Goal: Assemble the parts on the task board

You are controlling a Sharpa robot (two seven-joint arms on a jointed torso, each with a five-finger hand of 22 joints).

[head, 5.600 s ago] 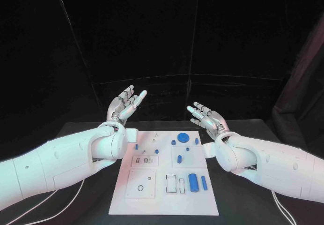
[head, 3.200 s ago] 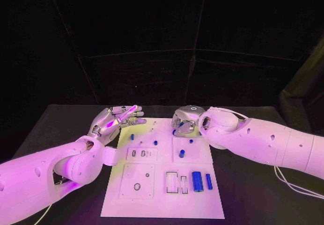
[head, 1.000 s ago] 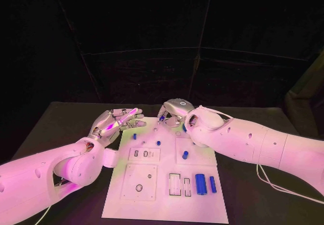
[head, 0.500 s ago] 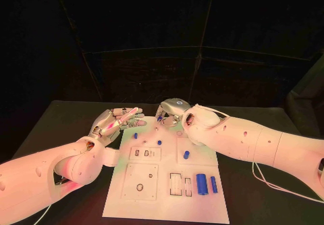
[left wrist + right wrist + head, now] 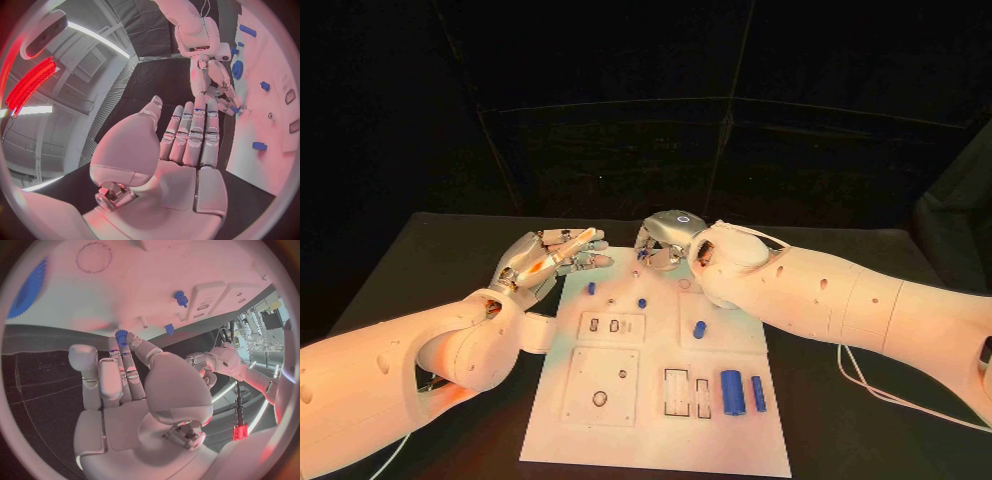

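We take the task board [image 5: 656, 400] as our ref. Right hand [image 5: 664, 240] sits over the board's far edge, fingers curled down; in the right wrist view its fingertips [image 5: 122, 342] pinch a small blue gear [image 5: 121, 334], so it's grasping that part, just off the white surface. The big blue gear [image 5: 26, 284] lies flat on the board, apart from the small one. Left hand [image 5: 548, 257] hovers at the board's far-left corner, palm sideways, fingers spread, holding nothing (released). Other blue parts: two short pegs [image 5: 590, 288] near the far end, a cylinder [image 5: 731, 388] and a thinner pin [image 5: 757, 392] at the near-right.

Risk, as we judge it: the pinch is at the tips only, so the small gear could slip or tilt if it catches on something. The curled fingers also hide the target, so misalignment is likely.
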